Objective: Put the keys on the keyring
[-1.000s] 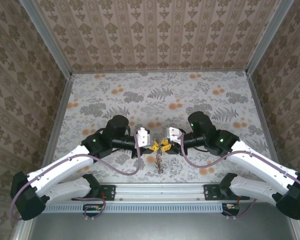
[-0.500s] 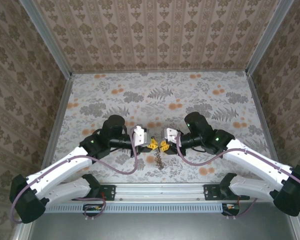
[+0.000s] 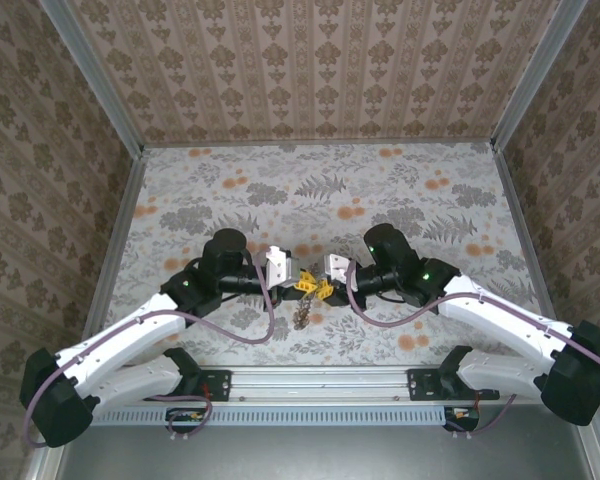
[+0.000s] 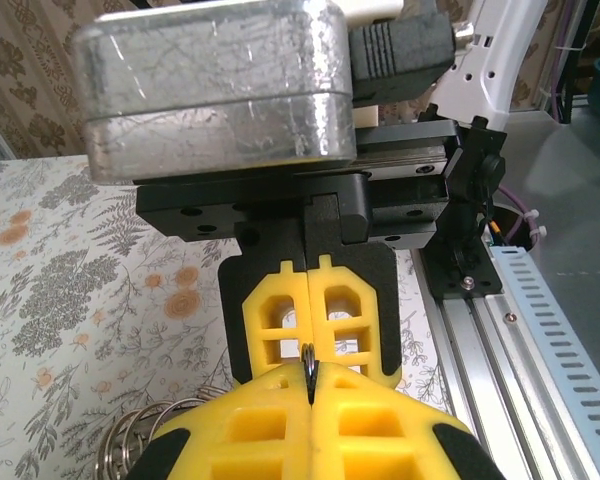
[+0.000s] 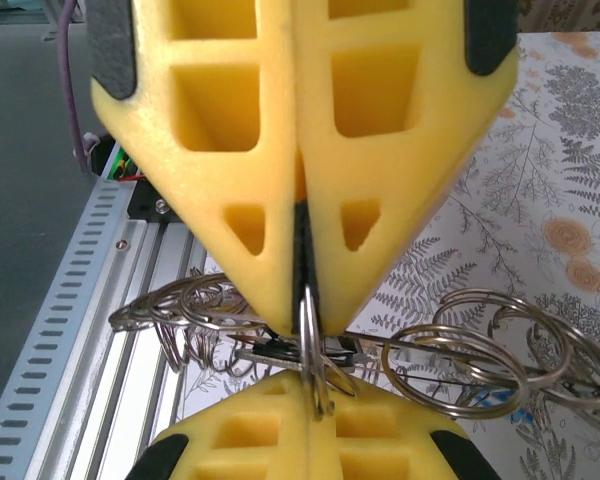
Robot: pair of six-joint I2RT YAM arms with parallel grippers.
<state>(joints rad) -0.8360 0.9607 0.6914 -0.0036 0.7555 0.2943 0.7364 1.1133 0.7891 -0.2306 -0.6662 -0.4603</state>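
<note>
- The left hand (image 3: 300, 284) is clenched on the keyring (image 4: 308, 364). The thin hoop stands edge-on between its yellow fingertips (image 4: 250, 430), held up over the table (image 3: 230, 180) near the front edge.
- The keyring lies midway between the two hands, which meet tip to tip. Its plane runs along their shared line, so neither hand is nearer.
- A bunch of small split rings (image 5: 460, 365) hangs off the hoop and trails toward the table. I cannot pick out the keys among them.
- The right hand (image 5: 302, 305) is clenched on the same keyring from the opposite side.
- With both hands on the hoop, neither looks free to feed a key, and the dangling rings crowd the threading spot.
</note>
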